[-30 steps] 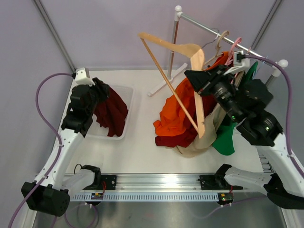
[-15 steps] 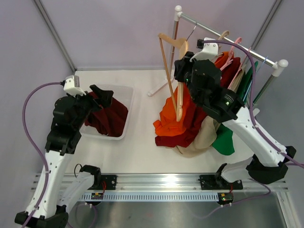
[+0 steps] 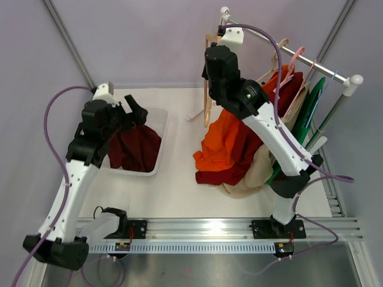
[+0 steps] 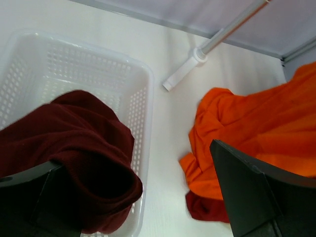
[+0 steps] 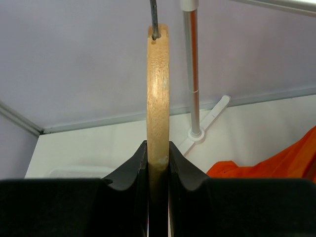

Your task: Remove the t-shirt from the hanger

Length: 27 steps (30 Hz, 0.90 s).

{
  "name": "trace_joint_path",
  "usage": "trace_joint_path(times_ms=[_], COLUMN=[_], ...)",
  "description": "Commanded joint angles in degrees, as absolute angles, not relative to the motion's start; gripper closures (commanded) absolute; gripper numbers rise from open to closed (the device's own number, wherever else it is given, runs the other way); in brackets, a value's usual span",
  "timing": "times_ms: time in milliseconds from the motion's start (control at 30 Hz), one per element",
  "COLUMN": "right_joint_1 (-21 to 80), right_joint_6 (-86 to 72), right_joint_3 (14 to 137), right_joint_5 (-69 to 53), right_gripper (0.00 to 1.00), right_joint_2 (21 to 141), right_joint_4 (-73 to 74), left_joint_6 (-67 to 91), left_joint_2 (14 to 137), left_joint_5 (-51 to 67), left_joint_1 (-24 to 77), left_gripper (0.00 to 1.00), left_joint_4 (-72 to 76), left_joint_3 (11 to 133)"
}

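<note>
While the right gripper (image 5: 158, 154) clamps the bare hanger (image 5: 158, 89), the left gripper (image 3: 134, 112) gapes above the left-edge t-shirt (image 4: 74, 131).

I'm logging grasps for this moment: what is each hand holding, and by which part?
The right hand clamps the wooden hanger by its wooden body, below the metal hook. The left hand is open over the basket, holding nothing.

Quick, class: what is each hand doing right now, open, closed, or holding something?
Left hand: open, holding nothing.
Right hand: closed on the wooden hanger.
</note>
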State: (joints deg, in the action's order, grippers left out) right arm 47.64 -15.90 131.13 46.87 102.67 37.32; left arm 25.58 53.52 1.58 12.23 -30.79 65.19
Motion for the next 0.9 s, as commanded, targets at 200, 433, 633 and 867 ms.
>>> trace_joint_path(times_ms=[200, 433, 633, 867], right_joint_1=[43.77, 43.16, 44.82, 49.31], right_joint_6=[-18.28, -16.61, -22.5, -20.31], right_joint_3=[141.35, 136.22, 134.33, 123.66], right_joint_5=[54.31, 58.44, 58.36, 57.65], right_gripper=[1.0, 1.0, 1.0, 1.0], right_joint_2=[111.45, 109.33, 107.6, 93.62], right_joint_4=[47.29, 44.21, 49.42, 40.25], left_joint_6=[28.73, 26.57, 24.51, 28.3], left_joint_2=[63.82, 47.03, 56.94, 57.68], left_joint_5=[10.97, 0.65, -2.91, -2.28], left_joint_1=[7.91, 7.82, 7.82, 7.12], left_gripper=[0.01, 0.01, 0.01, 0.01], left_joint_4=[-29.0, -28.65, -32.53, -29.72], left_joint_3=[72.44, 66.71, 65.93, 66.19])
